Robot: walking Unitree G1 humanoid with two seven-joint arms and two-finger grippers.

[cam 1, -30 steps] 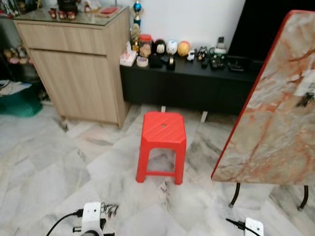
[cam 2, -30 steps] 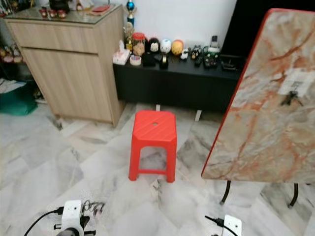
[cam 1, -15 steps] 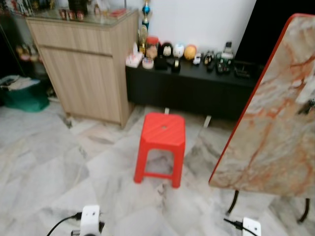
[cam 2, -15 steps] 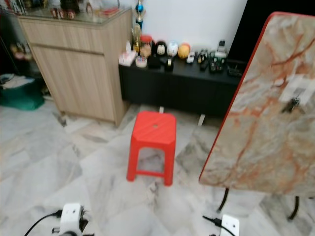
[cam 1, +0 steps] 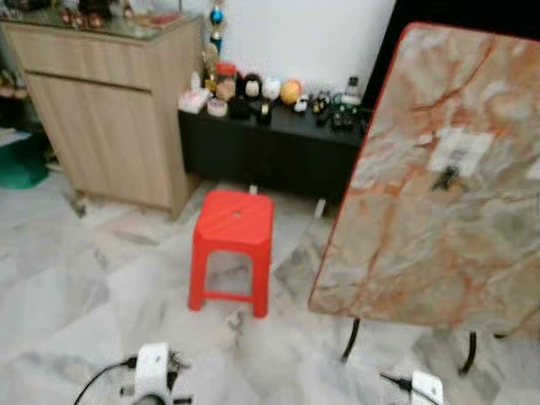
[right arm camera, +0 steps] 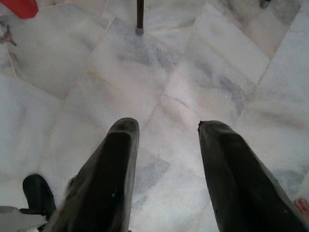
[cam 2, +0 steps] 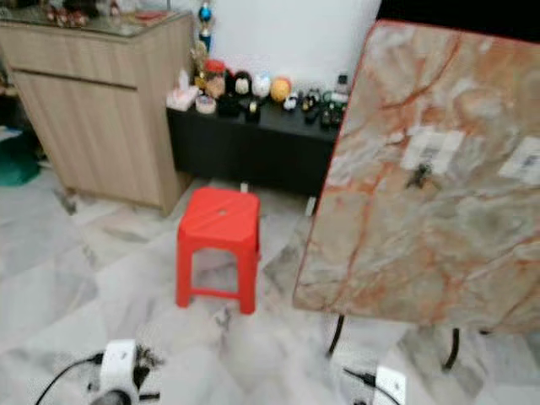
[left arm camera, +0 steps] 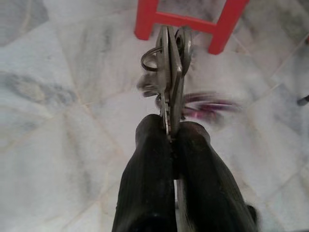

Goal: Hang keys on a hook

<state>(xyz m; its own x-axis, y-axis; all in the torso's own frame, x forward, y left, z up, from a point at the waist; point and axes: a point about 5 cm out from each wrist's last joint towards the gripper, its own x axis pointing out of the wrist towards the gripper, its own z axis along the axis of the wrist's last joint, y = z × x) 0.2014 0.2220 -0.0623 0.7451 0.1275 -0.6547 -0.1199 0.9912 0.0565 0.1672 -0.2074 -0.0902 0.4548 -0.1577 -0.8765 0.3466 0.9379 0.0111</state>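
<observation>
A bunch of metal keys [left arm camera: 169,63] on a ring sticks out from my left gripper [left arm camera: 171,129], which is shut on them low over the marble floor, near the feet of a red stool [left arm camera: 186,19]. That left wrist [cam 1: 153,375] shows at the bottom of the left eye view with the keys [cam 1: 177,365] beside it. A small dark hook [cam 1: 445,177] sits on a white patch on an upright marble board [cam 1: 405,228] with a red rim, ahead on the right. My right gripper [right arm camera: 164,126] hangs open over the floor, holding nothing.
The red stool [cam 1: 231,232] stands ahead, left of the board. Behind it, a low black bench [cam 1: 270,148] carries several trinkets, with a wooden cabinet [cam 1: 101,110] at far left. Dark legs [cam 1: 349,339] hold the board up. A bare toe [right arm camera: 301,208] shows in the right wrist view.
The camera has swung to the right, so the board and its hook now sit further into the picture and the stool further left. The keys stay in my left gripper.
</observation>
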